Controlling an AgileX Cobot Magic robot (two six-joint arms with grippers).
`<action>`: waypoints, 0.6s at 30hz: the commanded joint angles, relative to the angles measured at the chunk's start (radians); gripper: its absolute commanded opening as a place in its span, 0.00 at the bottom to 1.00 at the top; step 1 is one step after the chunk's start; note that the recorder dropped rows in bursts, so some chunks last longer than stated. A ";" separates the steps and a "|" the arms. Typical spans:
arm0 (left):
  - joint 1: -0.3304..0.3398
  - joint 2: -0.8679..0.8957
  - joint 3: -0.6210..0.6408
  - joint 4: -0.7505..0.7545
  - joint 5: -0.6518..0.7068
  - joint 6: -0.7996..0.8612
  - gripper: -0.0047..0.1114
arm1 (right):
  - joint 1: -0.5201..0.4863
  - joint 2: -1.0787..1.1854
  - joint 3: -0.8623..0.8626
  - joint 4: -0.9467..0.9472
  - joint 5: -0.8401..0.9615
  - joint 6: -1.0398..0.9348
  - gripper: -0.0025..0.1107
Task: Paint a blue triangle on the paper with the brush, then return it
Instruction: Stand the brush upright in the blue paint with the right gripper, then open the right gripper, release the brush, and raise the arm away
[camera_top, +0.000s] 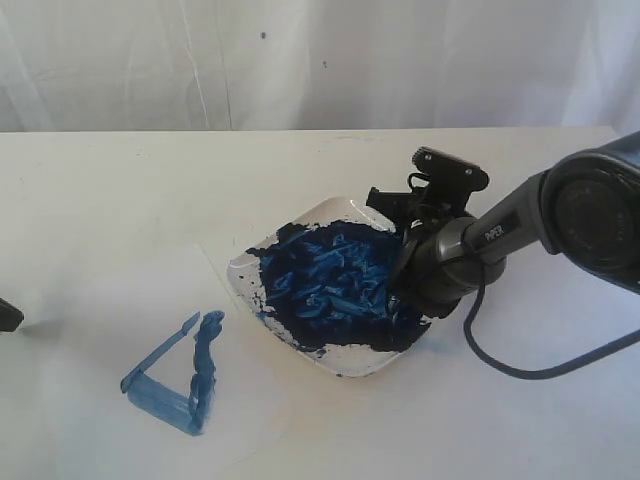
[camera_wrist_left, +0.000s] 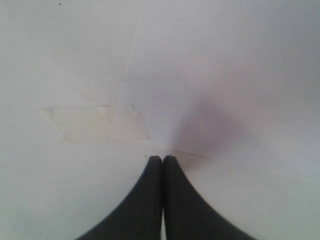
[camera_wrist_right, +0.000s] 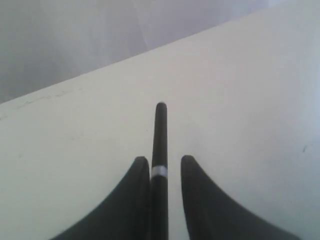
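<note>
Brush (camera_wrist_right: 160, 135) is standing between the parted jaws of the right gripper (camera_wrist_right: 164, 159) at the lower centre of the right wrist view, touching one finger while a gap is showing beside the other. Blue triangle (camera_top: 175, 385) is sitting on the paper (camera_top: 245, 405) at the exterior view's lower left, beside the paint dish (camera_top: 352, 366). Left gripper (camera_wrist_left: 162, 159) is pressing its fingers together.
</note>
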 joint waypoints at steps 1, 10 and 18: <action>0.002 0.000 -0.001 -0.011 0.017 -0.004 0.04 | 0.002 -0.062 -0.003 0.006 -0.054 -0.004 0.22; 0.002 0.000 -0.002 -0.014 0.009 -0.004 0.04 | 0.002 -0.368 0.099 0.069 0.108 -0.306 0.19; 0.048 -0.201 -0.002 -0.293 -0.038 0.008 0.04 | 0.002 -0.810 0.344 0.127 0.182 -0.524 0.02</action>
